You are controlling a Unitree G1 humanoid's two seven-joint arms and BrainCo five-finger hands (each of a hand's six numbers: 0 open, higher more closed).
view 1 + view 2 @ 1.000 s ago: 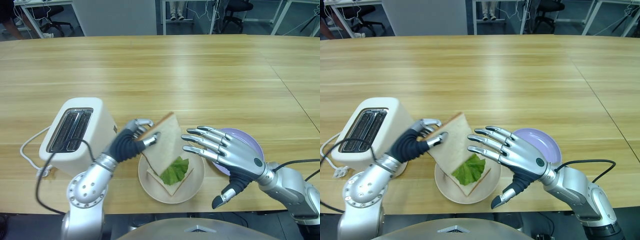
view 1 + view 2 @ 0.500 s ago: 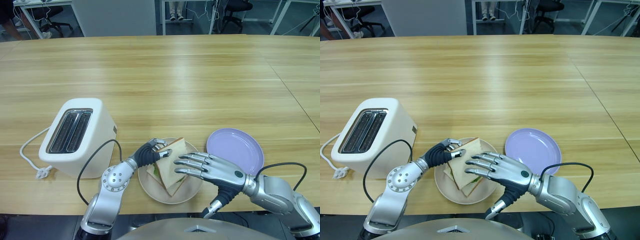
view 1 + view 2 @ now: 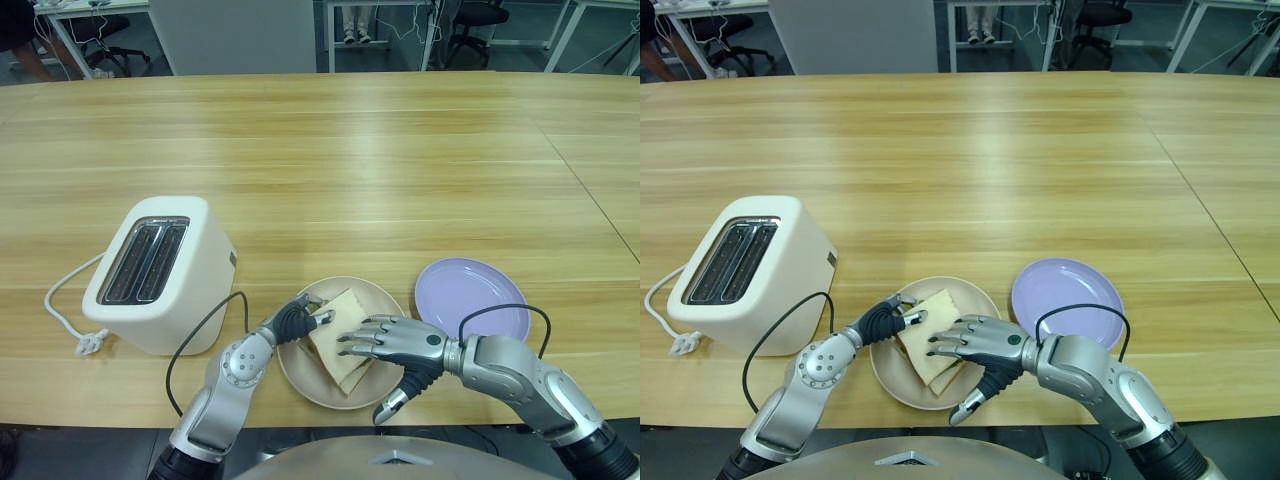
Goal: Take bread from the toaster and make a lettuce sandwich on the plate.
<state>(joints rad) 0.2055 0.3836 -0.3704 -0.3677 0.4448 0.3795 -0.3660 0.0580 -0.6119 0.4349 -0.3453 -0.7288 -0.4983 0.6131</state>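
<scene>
Starting at the left of the table (image 3: pixel 400 150): white toaster (image 3: pixel 150 270), cord (image 3: pixel 65 300) trailing off its left side, slots dark, no bread standing up from them.

Just right of it, left hand (image 3: pixel 298 322) down at the rim of the beige plate (image 3: pixel 305 385), pinching the left corner of the top bread slice (image 3: pixel 340 335). Held that slice tilted high over the plate a second ago, with lettuce plainly showing on the lower slice. Has since brought it down to lie nearly flat, covering the lettuce.

Next along, right hand (image 3: pixel 395 340), spread and laid palm-down on the slice's right part. Hovered open and clear of the bread a second ago; now resting on it, probably pressing or steadying.

Further right, purple plate (image 3: pixel 480 290), bare, close beside the beige one but not touching.

Judged from all this: sandwich stacked and closed on the plate, task close to done, only letting go and drawing both hands back left to do.

No readable writing anywhere. Only a small dark mark (image 3: pixel 231 260) on the toaster's side, too small to make out.
</scene>
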